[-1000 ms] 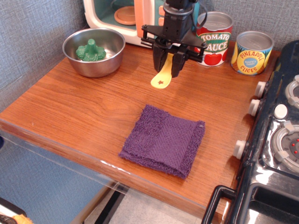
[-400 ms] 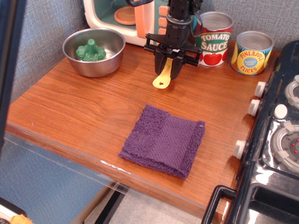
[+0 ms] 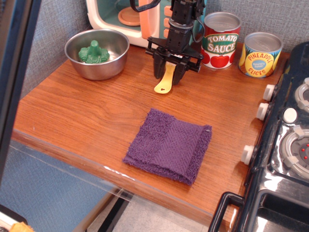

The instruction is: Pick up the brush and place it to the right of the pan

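At the far left the pan (image 3: 98, 52) sat on the table (image 3: 82, 116), with a green toy (image 3: 93, 52) inside it. Just to its right the gripper (image 3: 167, 77) was opening around the brush (image 3: 165, 82), its two dark fingers on either side of the upper part while the yellow handle with its dark star mark hung down toward the wood. The bristles were hidden between the fingers. The handle tip looked close to the table, or perhaps touching it; the view could not settle which. Behind the arm stood a toy microwave (image 3: 130, 17), and farther right a tomato can (image 3: 220, 39) and a pineapple can (image 3: 260, 54). A purple cloth (image 3: 169, 145) lay nearer, well apart from the brush, and a stove (image 3: 285, 145) filled the right edge.

The brush was already at a spot to the right of the pan, so the remaining step seemed to be letting go and backing the gripper away. If the fingers parted while the brush was tilted and off the wood, it could tip and skid toward the pan or the cloth. Pressing lower with the tip already on the table could bend the handle or twist it out of the grip. The arm also worked close to the tomato can and could nudge it on the way out.

Compared with a second earlier, the gripper had shifted slightly left and lower, carrying the brush nearer to the table, with its grip now opening.
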### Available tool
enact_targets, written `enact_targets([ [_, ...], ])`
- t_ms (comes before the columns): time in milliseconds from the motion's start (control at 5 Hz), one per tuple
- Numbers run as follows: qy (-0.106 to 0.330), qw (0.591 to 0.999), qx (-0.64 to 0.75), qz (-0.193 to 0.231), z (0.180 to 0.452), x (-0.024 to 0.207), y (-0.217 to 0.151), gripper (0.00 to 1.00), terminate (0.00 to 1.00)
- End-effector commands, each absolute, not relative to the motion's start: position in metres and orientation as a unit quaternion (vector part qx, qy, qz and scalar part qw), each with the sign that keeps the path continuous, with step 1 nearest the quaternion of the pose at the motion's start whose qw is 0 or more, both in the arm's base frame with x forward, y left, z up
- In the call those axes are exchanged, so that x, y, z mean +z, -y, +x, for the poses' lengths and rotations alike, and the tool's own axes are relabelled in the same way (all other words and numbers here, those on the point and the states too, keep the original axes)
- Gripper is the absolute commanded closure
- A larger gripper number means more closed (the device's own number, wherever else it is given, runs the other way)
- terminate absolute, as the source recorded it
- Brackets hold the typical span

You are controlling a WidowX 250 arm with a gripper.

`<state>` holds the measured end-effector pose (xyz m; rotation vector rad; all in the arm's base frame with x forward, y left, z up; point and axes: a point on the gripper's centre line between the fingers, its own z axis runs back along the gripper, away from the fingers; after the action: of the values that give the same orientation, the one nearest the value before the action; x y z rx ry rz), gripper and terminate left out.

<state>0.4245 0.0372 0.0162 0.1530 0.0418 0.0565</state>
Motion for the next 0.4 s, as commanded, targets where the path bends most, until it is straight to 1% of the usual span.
enact_targets([
  [0, 0.068, 0.996, 0.009, 0.063, 0.419, 0.078, -0.037, 0.00, 0.00],
  [200, 0.106, 0.993, -0.003, 0.054, 0.401, 0.110, -0.033, 0.00, 0.00],
])
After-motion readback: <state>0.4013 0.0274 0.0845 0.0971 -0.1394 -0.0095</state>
